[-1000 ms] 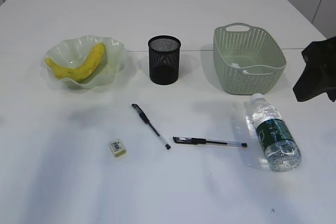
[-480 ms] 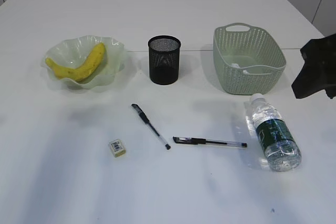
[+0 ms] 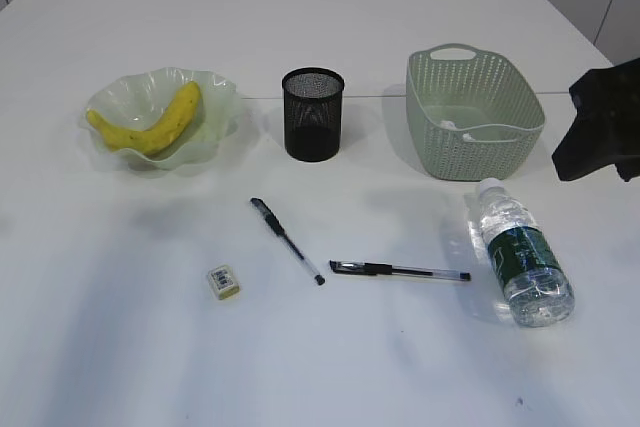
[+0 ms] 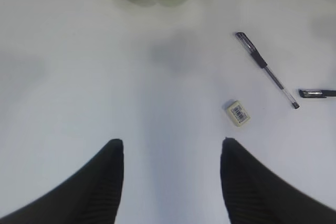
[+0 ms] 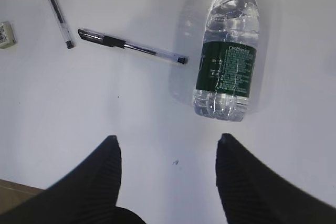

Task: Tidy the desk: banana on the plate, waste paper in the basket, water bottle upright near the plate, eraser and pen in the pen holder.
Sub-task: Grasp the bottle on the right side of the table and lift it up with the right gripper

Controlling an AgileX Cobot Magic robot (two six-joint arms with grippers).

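The banana [image 3: 150, 127] lies in the wavy pale-green plate [image 3: 218, 97] at the back left. The black mesh pen holder [image 3: 313, 114] stands mid-table. A bit of white waste paper [image 3: 452, 127] shows inside the sage-green basket [image 3: 473, 82]. The water bottle [image 3: 523, 255] lies on its side, cap toward the basket. Two pens [image 3: 287, 240] [image 3: 400, 270] and the eraser [image 3: 223, 281] lie on the desk. My left gripper [image 4: 172, 141] hangs open above bare desk, left of the eraser [image 4: 238, 113]. My right gripper [image 5: 167, 137] is open and empty, short of the bottle's base [image 5: 227, 56].
The right arm [image 3: 600, 132] shows as a dark shape at the right edge beside the basket. A brown strip at the desk's near edge [image 5: 13, 188] shows in the right wrist view. Bare white desk lies in front of the eraser and pens.
The right arm's dark shape at the right edge has shifted slightly leftward and up. Nothing on the desk has moved.
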